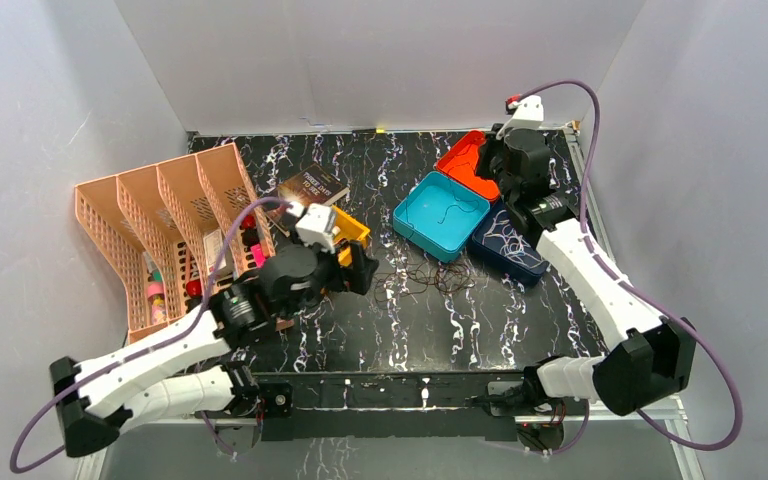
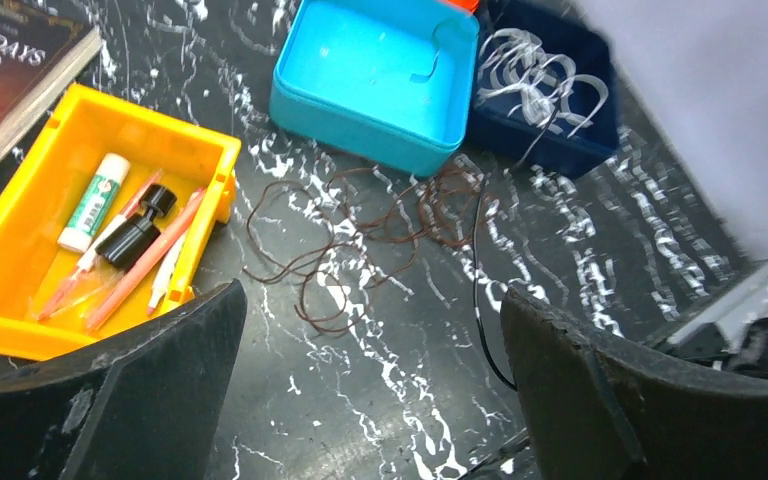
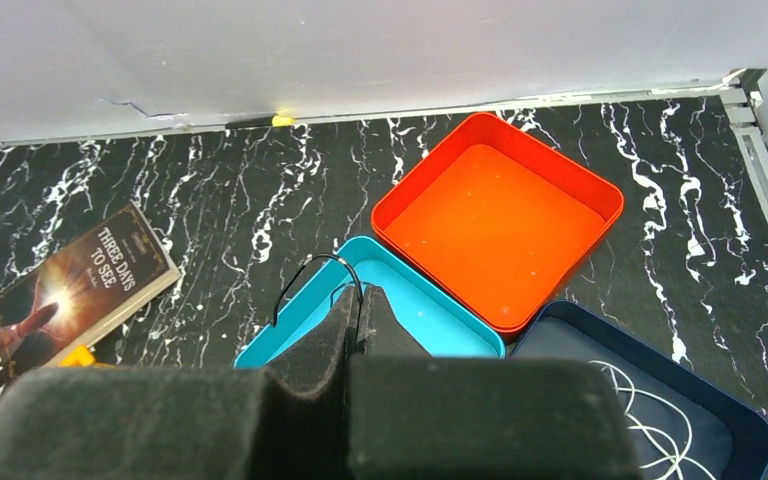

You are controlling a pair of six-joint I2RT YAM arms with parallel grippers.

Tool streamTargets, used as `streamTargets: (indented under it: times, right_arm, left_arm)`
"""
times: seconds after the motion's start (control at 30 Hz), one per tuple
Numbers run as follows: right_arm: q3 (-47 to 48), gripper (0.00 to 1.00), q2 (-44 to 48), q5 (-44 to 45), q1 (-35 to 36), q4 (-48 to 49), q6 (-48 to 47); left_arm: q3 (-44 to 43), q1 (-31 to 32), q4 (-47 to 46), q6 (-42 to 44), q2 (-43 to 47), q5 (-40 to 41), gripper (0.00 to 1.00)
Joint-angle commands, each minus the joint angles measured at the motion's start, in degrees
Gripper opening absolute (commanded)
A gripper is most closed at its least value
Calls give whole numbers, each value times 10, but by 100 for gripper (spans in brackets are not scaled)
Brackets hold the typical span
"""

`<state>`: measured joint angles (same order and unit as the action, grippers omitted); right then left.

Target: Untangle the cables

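Note:
A tangle of thin brown cables (image 1: 430,276) lies on the black marble table in front of the teal tray (image 1: 412,222); it also shows in the left wrist view (image 2: 360,235). My left gripper (image 1: 360,268) is open and empty, raised over the table just short of the tangle (image 2: 375,370). My right gripper (image 1: 495,165) is raised above the trays and shut on a thin black cable (image 3: 315,268), which loops out past its fingertips (image 3: 358,300). A black cable (image 2: 478,290) runs down beside my left gripper's right finger. Pale white cables (image 2: 540,80) lie in the navy tray (image 3: 730,415).
An empty orange tray (image 3: 500,210) sits behind the teal tray (image 2: 360,120), which holds a short dark wire (image 2: 430,62). A yellow bin (image 2: 20,250) with pens and a glue stick, a book (image 1: 312,187) and a peach organiser (image 1: 160,230) stand to the left.

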<state>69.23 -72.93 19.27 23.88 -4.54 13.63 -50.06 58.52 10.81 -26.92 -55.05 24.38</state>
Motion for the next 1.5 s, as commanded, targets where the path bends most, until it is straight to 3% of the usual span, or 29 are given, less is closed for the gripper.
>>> streamTargets:
  times: [0.0, 0.23, 0.47, 1.07, 1.47]
  right_arm:
    - [15, 0, -8, -15, -23, 37, 13]
    - [-2, 0, -7, -34, -57, 42, 20]
    - [-6, 0, -11, -47, -68, 44, 26]
    - [2, 0, -19, -103, -69, 90, 22]
    - [25, 0, -62, -102, -69, 117, 15]
  left_arm:
    - [41, 0, -107, 24, 120, -4, 98]
    - [44, 0, -96, 60, 243, 67, 98]
    - [40, 0, -65, 56, 264, 77, 98]
    - [39, 0, -19, -2, 131, 81, 98]
    - [45, 0, 20, -18, 115, 104, 98]
